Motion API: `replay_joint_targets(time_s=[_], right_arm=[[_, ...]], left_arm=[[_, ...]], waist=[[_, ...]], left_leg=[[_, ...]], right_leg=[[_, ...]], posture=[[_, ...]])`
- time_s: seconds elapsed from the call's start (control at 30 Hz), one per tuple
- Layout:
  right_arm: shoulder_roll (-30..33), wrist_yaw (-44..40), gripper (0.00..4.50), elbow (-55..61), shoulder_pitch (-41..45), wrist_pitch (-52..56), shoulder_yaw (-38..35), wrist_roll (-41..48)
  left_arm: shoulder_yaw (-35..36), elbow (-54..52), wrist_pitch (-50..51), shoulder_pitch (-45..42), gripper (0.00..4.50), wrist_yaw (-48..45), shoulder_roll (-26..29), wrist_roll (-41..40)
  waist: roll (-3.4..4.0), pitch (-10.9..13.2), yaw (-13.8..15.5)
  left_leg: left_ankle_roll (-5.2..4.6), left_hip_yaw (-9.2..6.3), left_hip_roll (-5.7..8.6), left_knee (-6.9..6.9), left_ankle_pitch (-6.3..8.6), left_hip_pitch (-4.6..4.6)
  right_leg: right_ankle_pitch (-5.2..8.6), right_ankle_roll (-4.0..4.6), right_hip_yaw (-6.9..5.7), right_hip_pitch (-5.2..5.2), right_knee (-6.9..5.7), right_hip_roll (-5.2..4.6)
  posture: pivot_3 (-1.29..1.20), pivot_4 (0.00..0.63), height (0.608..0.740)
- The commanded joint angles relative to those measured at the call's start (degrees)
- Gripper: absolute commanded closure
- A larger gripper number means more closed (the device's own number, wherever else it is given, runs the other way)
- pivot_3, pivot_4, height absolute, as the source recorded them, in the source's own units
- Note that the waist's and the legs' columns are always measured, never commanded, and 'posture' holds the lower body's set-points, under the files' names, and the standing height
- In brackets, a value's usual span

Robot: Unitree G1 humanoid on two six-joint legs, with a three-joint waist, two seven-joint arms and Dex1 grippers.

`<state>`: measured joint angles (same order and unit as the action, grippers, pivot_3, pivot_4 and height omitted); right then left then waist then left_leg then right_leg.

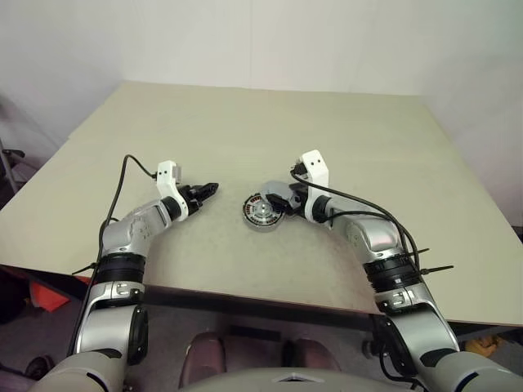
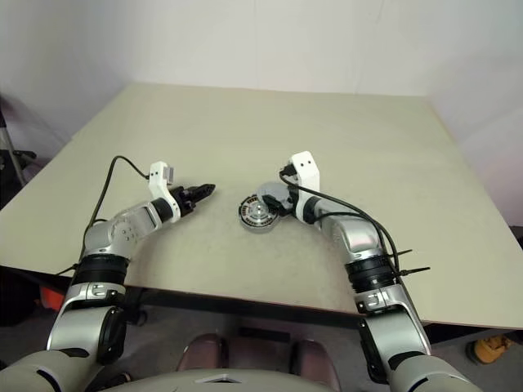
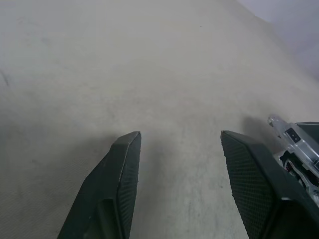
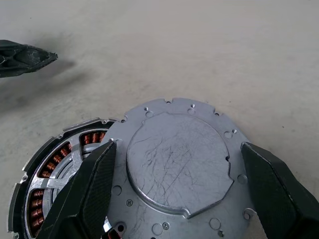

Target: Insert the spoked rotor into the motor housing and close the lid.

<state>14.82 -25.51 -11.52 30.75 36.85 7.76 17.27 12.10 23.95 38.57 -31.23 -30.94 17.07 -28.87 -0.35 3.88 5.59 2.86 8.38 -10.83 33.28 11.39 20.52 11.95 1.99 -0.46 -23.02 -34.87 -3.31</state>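
Reaching right gripper (image 4: 177, 199), fingers spread, over lid (image 4: 179, 164)

Both our arms reach forward and angle inward, grippers facing each other near mid-frame.

Our left gripper (image 1: 209, 189) sits left of centre in the head views, its black fingers (image 3: 117, 184) spread apart with nothing between them, pointing right and slightly down. Our right gripper (image 4: 184, 194), just right of centre, points left and downward; its fingers (image 4: 89, 189) stand wide apart. Whether they press on anything we cannot tell. Both forearms rise from the lower corners, elbows bent, white wrist blocks uppermost.
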Motion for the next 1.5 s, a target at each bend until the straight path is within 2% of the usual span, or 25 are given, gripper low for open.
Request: replay_joint_targets(time_s=[0.03, 0.2, 0.6, 0.87, 1.17, 1.5], right_arm=[[-0.46, -0.74, 0.01, 0.28, 0.57, -1.03, -1.29, -0.39], [-0.71, -1.49, 1.56, 0.6, 0.44, -0.6, -1.87, -0.38], [1.17, -8.71, 1.56, 10.78, -3.46, -2.09, -0.95, 1.53], [3.09, -12.6, 1.56, 11.54, -5.1, -6.92, 2.26, -1.84], [6.48, -21.24, 1.56, 13.88, -7.46, -11.26, 6.1, -2.63], [6.45, -22.76, 1.56, 12.94, -7.69, -12.04, 6.7, -4.44]], left_arm=[[0.91, -2.1, -0.51, -0.52, 1.76, -0.04, 0.27, -0.42], [0.95, -1.87, -0.73, -0.58, 1.76, 0.05, 0.22, -0.35], [0.82, -1.63, -0.55, -0.7, 1.76, -0.14, 0.35, -0.32], [0.47, -1.67, -0.53, -0.55, 1.76, -0.33, 0.39, -0.1], [0.42, -1.53, -0.43, -0.57, 1.76, -0.38, 0.73, 0.04], [0.42, -1.37, -0.51, -0.59, 1.76, -0.51, 0.86, 0.12]], waist=[[0.0, 0.0, 0.0], [0.0, 0.0, 0.0], [0.0, 0.0, 0.05], [0.0, 0.0, 0.05], [0.0, 0.0, 0.05], [-0.01, 0.0, 0.04]], left_leg=[[0.0, 0.0, 0.0, 0.0, 0.0, 0.0], [-0.02, 0.0, 0.0, 0.0, -0.01, 0.0], [-0.08, 0.0, -0.02, 0.0, -0.01, 0.02], [-0.19, 0.0, -0.05, 0.01, -0.07, 0.02], [-0.31, 0.0, -0.05, 0.02, -0.07, 0.04], [-0.4, 0.0, -0.06, 0.04, -0.08, 0.04]], right_leg=[[0.0, 0.0, 0.0, 0.0, 0.0, 0.0], [-0.01, 0.01, 0.0, 0.0, 0.0, 0.0], [0.0, 0.01, -0.03, 0.0, 0.01, 0.0], [-0.01, 0.03, -0.03, 0.0, 0.0, -0.01], [-0.01, 0.03, -0.05, 0.0, 0.0, -0.01], [-0.02, 0.04, -0.06, 0.01, 0.0, -0.02]], posture=[[0.0, 0.0, 0.74], [0.0, 0.0, 0.74], [0.0, 0.0, 0.74], [0.0, 0.0, 0.74], [0.0, 0.0, 0.74], [0.0, 0.0, 0.74]])
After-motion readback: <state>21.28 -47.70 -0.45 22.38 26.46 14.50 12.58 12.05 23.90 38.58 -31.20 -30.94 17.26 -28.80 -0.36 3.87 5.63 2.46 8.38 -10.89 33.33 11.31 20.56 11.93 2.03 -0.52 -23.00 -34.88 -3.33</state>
